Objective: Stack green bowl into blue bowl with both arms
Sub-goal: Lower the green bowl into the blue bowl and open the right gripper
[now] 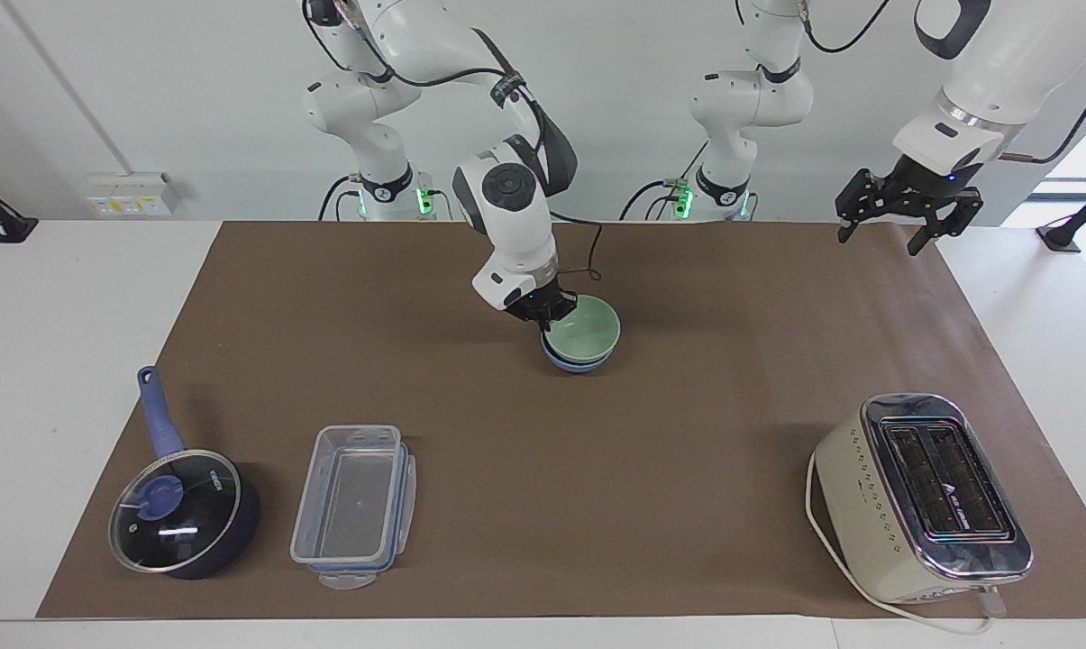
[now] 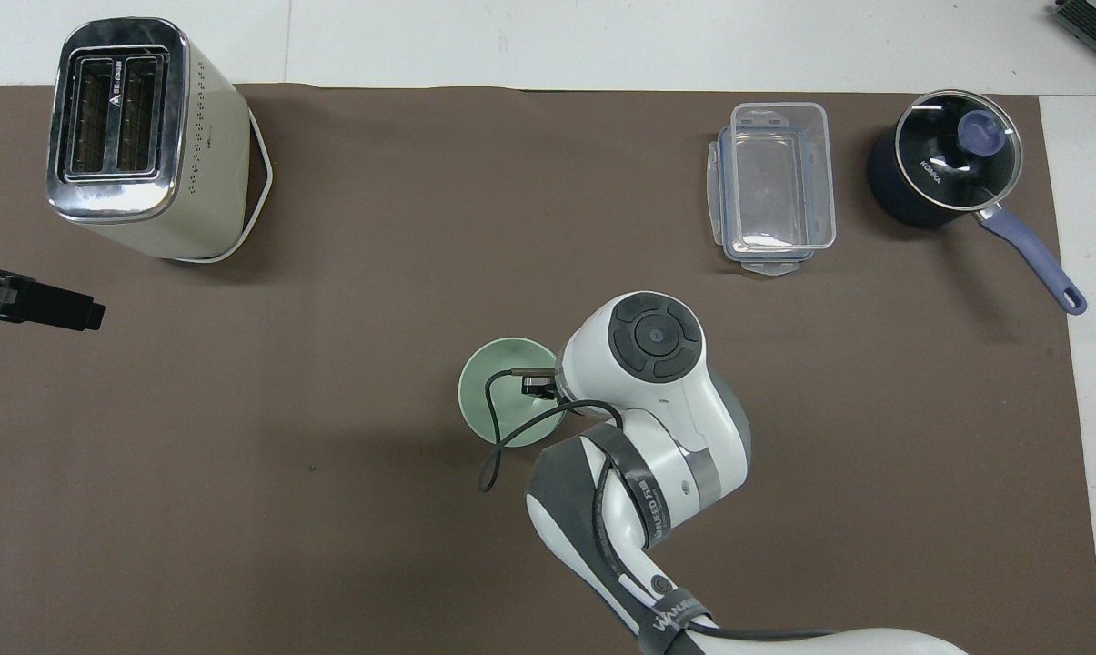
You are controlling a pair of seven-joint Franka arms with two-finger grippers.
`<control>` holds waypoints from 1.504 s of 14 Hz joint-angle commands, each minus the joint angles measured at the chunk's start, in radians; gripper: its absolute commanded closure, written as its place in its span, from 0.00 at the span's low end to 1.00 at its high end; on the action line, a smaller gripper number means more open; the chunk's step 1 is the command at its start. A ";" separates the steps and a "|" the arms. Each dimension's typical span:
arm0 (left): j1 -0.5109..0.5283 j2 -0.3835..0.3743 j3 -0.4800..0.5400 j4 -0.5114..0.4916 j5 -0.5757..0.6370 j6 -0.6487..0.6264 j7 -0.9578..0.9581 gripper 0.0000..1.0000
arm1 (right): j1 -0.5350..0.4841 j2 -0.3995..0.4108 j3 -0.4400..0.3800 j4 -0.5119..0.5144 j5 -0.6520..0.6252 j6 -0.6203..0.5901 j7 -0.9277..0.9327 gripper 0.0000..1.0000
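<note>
The green bowl (image 1: pixel 589 327) sits inside the blue bowl (image 1: pixel 577 364) on the brown mat (image 1: pixel 687 469), in the middle of the table on the robots' side. Only the blue bowl's lower wall shows under the green one. My right gripper (image 1: pixel 548 317) is shut on the green bowl's rim at the side toward the right arm's end. In the overhead view the right arm's wrist (image 2: pixel 652 350) covers that side of the green bowl (image 2: pixel 497 387). My left gripper (image 1: pixel 908 225) is open and empty, raised over the mat's corner at the left arm's end, and waits.
A cream toaster (image 1: pixel 926 496) stands far from the robots toward the left arm's end. A clear plastic container (image 1: pixel 355 505) and a dark blue saucepan with a glass lid (image 1: pixel 177 512) stand far from the robots toward the right arm's end.
</note>
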 commanded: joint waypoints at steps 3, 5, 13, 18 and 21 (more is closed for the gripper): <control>0.014 0.002 -0.011 0.016 0.016 -0.018 0.005 0.00 | -0.007 -0.013 0.004 -0.019 -0.009 -0.004 -0.048 1.00; 0.014 0.002 -0.011 0.016 0.016 -0.018 0.005 0.00 | -0.007 -0.015 0.004 -0.028 -0.010 0.002 -0.051 1.00; 0.014 0.002 -0.011 0.016 0.016 -0.018 0.006 0.00 | -0.019 -0.004 0.004 0.004 -0.009 0.011 -0.043 0.21; 0.014 0.002 -0.011 0.016 0.016 -0.016 0.006 0.00 | -0.037 -0.064 -0.018 0.024 -0.027 -0.009 -0.041 0.00; 0.014 0.002 -0.011 0.016 0.016 -0.016 0.006 0.00 | -0.121 -0.148 -0.015 0.025 -0.166 -0.069 -0.054 0.00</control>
